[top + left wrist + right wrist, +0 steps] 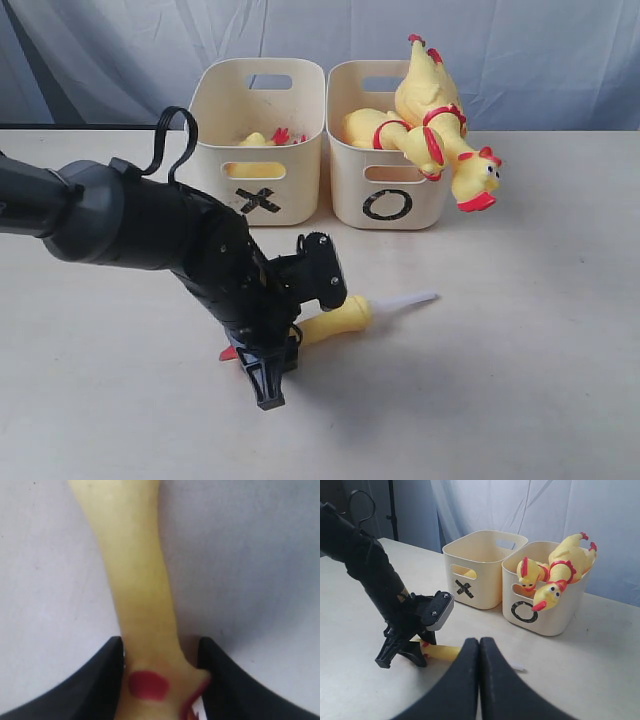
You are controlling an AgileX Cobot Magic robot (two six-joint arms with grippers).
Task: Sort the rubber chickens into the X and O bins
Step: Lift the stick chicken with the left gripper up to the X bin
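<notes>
A yellow head-neck piece (340, 320) of a rubber chicken lies flat on the tabletop (520, 380), in front of the two bins and well apart from them. In the exterior view its long axis runs from lower left to upper right. The white tube (405, 300) points right and slightly toward the bins, and the head end sits to the left under the left gripper (262, 385).

The left arm (130, 215) enters from the left edge and slopes down to the right. Its wrist is bent so the black fingers (100, 680) point at the tabletop.

In the left wrist view the fingers straddle the head end, part-closed and meeting it on both sides, though how firm the grip is cannot be told. The neck there is smooth pale yellow and narrows toward the head, with a round red spot and a red edge beside one finger.

The right gripper (479, 680) hangs above the tabletop, its fingers pressed together with nothing between them.

Behind, the cream X bin (220, 195) holds a yellow-and-red piece (268, 138). The O bin (350, 200) beside it holds two whole chickens (425, 95), one head hanging over its front rim.
</notes>
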